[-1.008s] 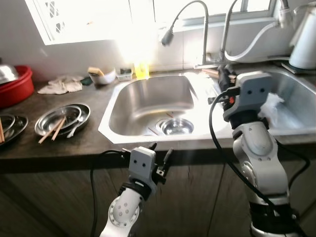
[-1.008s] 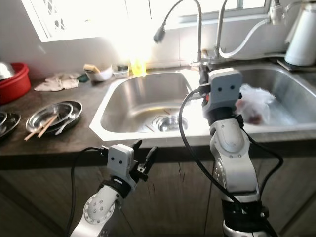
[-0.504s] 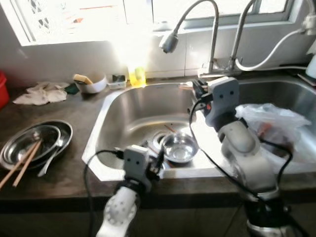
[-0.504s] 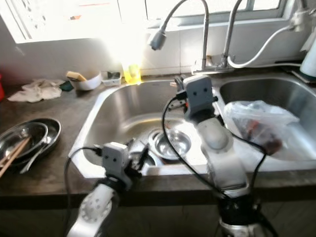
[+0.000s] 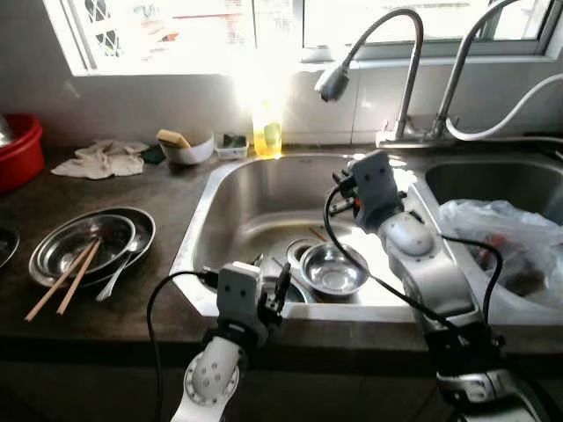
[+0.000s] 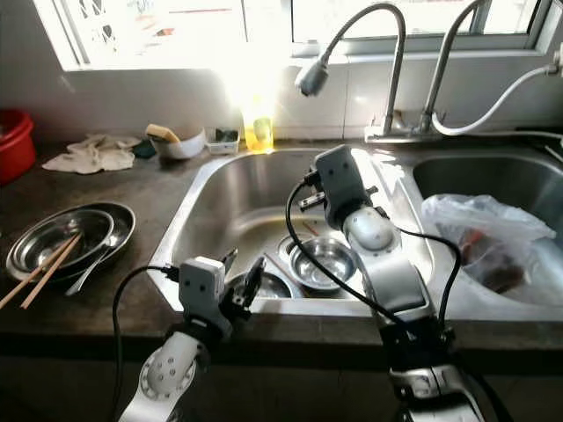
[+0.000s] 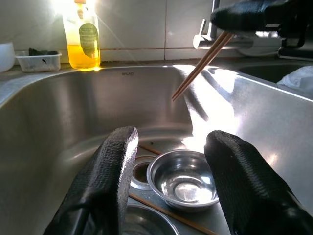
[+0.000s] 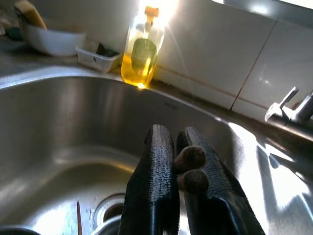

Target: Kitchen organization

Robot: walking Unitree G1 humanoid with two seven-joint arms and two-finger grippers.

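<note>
Right wrist view, right gripper (image 8: 182,169) clamped on chopsticks (image 7: 200,63), left gripper (image 7: 171,188) fingers apart, soap bottle (image 8: 142,51) label unreadable

From my remote station I can find little to read. The yellow bottle (image 7: 82,35) by the sink's back rim carries a green label (image 7: 88,35), but its print is too small and blurred to make out. A small stamped mark (image 7: 128,74) sits on the sink (image 7: 58,112) wall just below the rim, and I cannot read it either.
</note>
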